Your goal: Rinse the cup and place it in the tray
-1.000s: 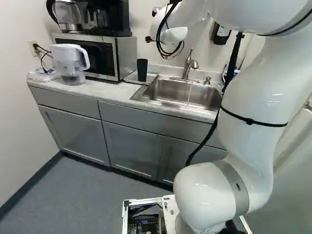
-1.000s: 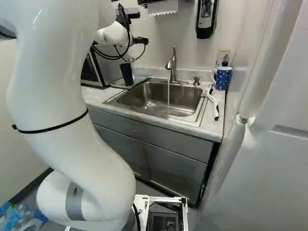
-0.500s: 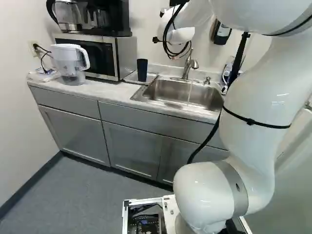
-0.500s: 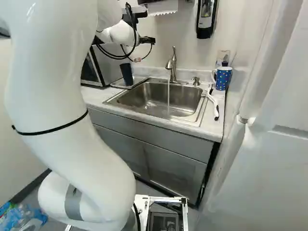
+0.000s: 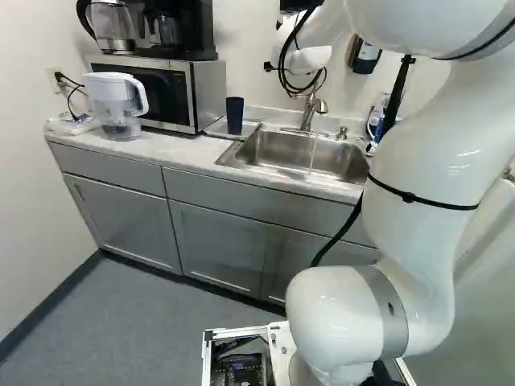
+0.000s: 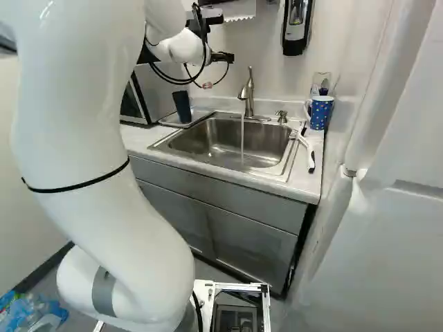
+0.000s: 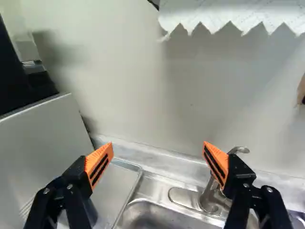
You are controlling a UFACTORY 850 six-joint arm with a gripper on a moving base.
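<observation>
So, closest up, the arm [image 5: 422,173] fills the right of the left base view, and past it the counter's [image 5: 185,150] front edge slants across the middle. Beyond that edge the sink [image 6: 263,142] gives open room (mind the water [image 6: 242,142] running from the tap [image 6: 250,93]). Gripper's [image 6: 223,58] at the upper middle of the right base view, fingers spread wide, holding nothing. Farther back, the dark blue cup [image 5: 234,115] stands on the tray [image 5: 250,127], between microwave [image 5: 208,92] and sink.
</observation>
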